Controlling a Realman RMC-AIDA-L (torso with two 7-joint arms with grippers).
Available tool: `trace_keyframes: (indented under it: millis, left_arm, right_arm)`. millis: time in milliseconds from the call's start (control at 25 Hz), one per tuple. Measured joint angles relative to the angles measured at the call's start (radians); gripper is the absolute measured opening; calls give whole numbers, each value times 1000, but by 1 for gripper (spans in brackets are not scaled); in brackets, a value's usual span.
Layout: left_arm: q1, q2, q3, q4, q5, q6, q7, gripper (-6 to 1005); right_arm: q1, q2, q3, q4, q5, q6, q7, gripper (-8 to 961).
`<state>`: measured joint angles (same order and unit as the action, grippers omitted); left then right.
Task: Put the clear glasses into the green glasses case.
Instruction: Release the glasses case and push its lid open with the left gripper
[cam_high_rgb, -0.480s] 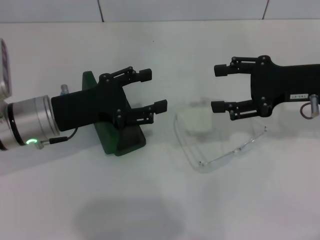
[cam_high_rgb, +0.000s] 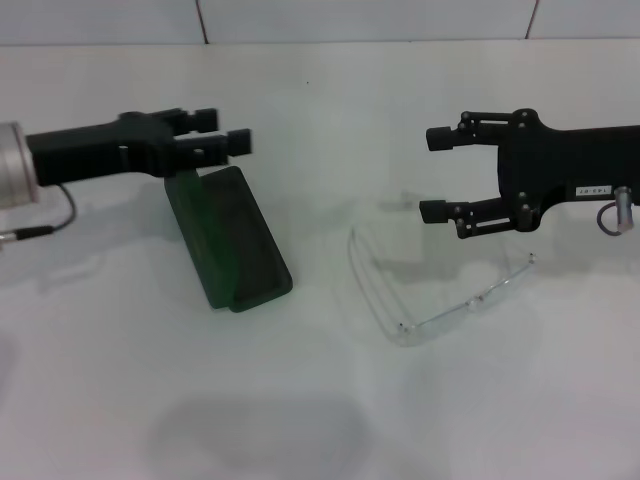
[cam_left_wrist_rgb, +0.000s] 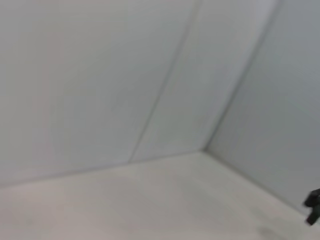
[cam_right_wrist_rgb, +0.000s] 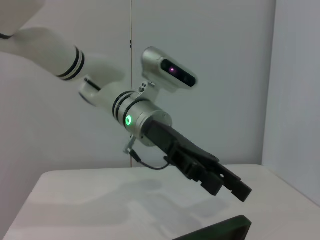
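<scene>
I have the green glasses case (cam_high_rgb: 228, 238) lying open on the white bench (cam_high_rgb: 320, 400), its long side angled toward me, left of centre. The clear glasses (cam_high_rgb: 430, 290) lie on the bench to its right, well apart from it, arms unfolded and the frame barely showing against the white surface.

My left gripper (cam_high_rgb: 224, 133) hangs above the far end of the case, jaws turned edge-on in the head view and standing close together, holding nothing. My right gripper (cam_high_rgb: 436, 174) hovers just beyond the glasses with its jaws spread wide and empty.

My worries from here:
1. The case looks open, but if the lid falls shut before I bring the glasses over there is nowhere to put them.
2. The glasses are nearly invisible; I could misjudge their edge, close on air, or push them across the bench.
3. The thin arms stick out, and I judge a grip on 1 arm would let the frame swing or twist.
4. The case is light-looking and loose; bumping the lid with 1 gripper may simply slide it.
</scene>
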<state>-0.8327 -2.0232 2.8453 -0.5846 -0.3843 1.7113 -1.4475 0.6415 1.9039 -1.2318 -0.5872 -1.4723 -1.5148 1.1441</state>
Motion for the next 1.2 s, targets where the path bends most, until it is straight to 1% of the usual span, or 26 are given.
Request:
trace_keyframes:
  millis: [120,240,440,600,960,1040,1200]
  left_arm:
    - [-20,-12,0,-97,45,19,-100,846]
    - [-28,-19,0,-166,93,35,-172,843]
    - [-29,-29,0,-233,154,54,-248,842]
    - [-29,-36,0,-241,168,44,-278,843]
    - [-43,-53,1,-238,223,-41,-354,843]
    - [-53,-54,1,-239,243,-45,-372,843]
    - [-97,-53,2,-238,304,-54,-420,843]
  right_arm:
    - [-1,-1,0,-3,0,1,0,832]
    - [-5,-1,0,-4,0,1,-1,832]
    - [-14,-2,0,-8,0,1,-1,833]
    - [-14,-2,0,-8,-5,1,-1,833]
    - [-10,5,-1,-9,-39,13,0,829]
    - [-10,5,-1,-10,-39,14,1,829]
    - [-9,6,0,-11,-39,15,2,829]
